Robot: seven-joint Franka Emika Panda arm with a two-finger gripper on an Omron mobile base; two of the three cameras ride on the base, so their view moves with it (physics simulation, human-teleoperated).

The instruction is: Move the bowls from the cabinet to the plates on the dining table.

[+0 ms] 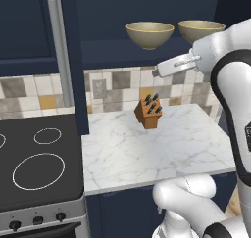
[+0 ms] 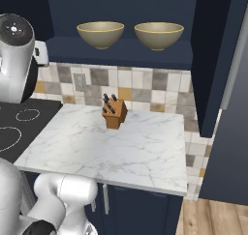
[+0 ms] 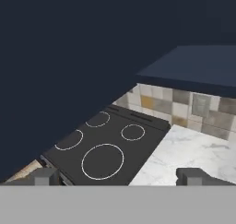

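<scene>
Two beige-tan bowls stand side by side on the open shelf of the dark navy cabinet point(image 1: 112, 53) point(image 2: 121, 51): the left bowl point(image 1: 149, 34) point(image 2: 100, 33) and the right bowl point(image 1: 201, 30) point(image 2: 159, 35). My gripper point(image 1: 159, 71) hangs just below and in front of the shelf, apart from both bowls, and faces left toward the stove. In the hand view its fingertips point(image 3: 44, 176) stand wide apart, so the gripper point(image 3: 120, 177) is open and holds nothing. The plates and the dining table are out of view.
A wooden knife block point(image 1: 148, 113) point(image 2: 114, 113) stands on the marble counter point(image 1: 147, 154) point(image 2: 111, 152) under the shelf. A black stove point(image 1: 34, 158) point(image 3: 106, 144) lies to the left. Open cabinet doors flank the shelf point(image 1: 68, 60) point(image 2: 218, 60).
</scene>
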